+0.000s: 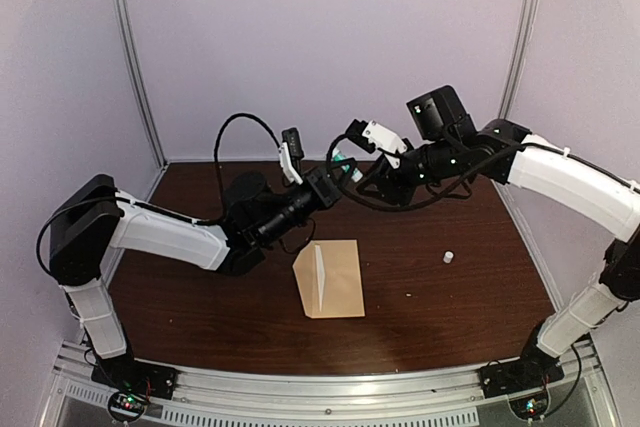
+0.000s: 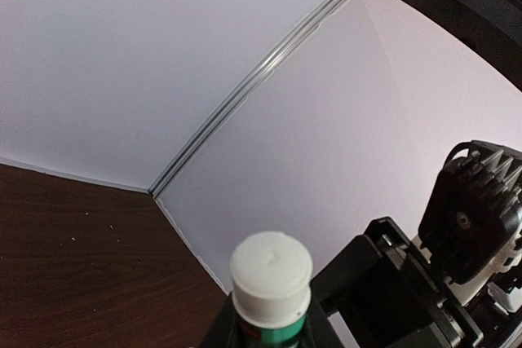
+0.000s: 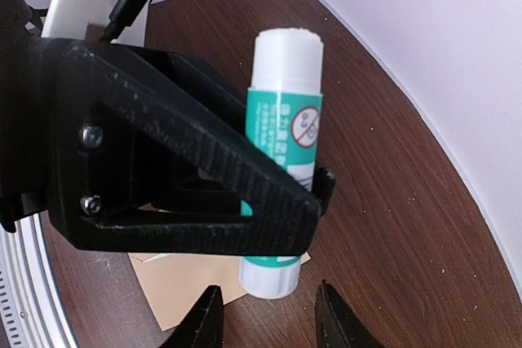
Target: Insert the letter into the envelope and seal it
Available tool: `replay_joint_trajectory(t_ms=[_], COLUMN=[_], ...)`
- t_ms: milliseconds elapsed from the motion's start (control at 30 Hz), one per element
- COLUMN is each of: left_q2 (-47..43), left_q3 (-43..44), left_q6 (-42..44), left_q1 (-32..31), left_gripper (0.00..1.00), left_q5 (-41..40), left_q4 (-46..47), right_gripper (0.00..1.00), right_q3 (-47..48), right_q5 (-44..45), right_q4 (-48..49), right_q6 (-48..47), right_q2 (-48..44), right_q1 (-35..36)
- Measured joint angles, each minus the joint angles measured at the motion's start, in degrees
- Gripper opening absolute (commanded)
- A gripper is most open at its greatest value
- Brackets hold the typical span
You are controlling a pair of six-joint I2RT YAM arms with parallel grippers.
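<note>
**Envelope waiting under the grippers while glue is being readied**

Envelope is being seen flat on the table, below both grippers and toward the arm bases from them, and it is being touched by neither. The letter is not being shown as a separate sheet anywhere, so it is being judged as already inside. A pale strip is crossing the envelope's left part, and whether it is the letter's edge or a raised flap cannot be told.

A glue stick is being pinched around its green body by the left gripper, well above the table. The right gripper is being held with its fingers spread, one on each side just short of the stick's nearer white end, and nothing is being gripped by it. A small white cap, judged to be the stick's, is lying on the table below the right gripper, well apart from the envelope.

Insertion is being taken as done. Sealing is not yet done: glue is yet to be applied to the flap, and the flap is yet to be pressed shut.
</note>
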Motion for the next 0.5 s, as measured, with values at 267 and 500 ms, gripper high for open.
replay_joint_trajectory(t_ms=[267,500], left_q2=[0.0,0.0], left_q3=[0.0,-0.1], left_q6=[-0.2,-0.2], left_q1=[0.0,0.0], left_gripper=[0.00,0.00], left_q5=[0.0,0.1], left_q4=[0.0,0.0], right_gripper=[0.38,0.27], right_q3=[2.6,2.9], right_q5=[1.2,1.4], right_q4=[0.2,0.3], right_q6=[0.0,-0.3], right_q2=[1.6,2.2], right_q1=[0.4,0.6])
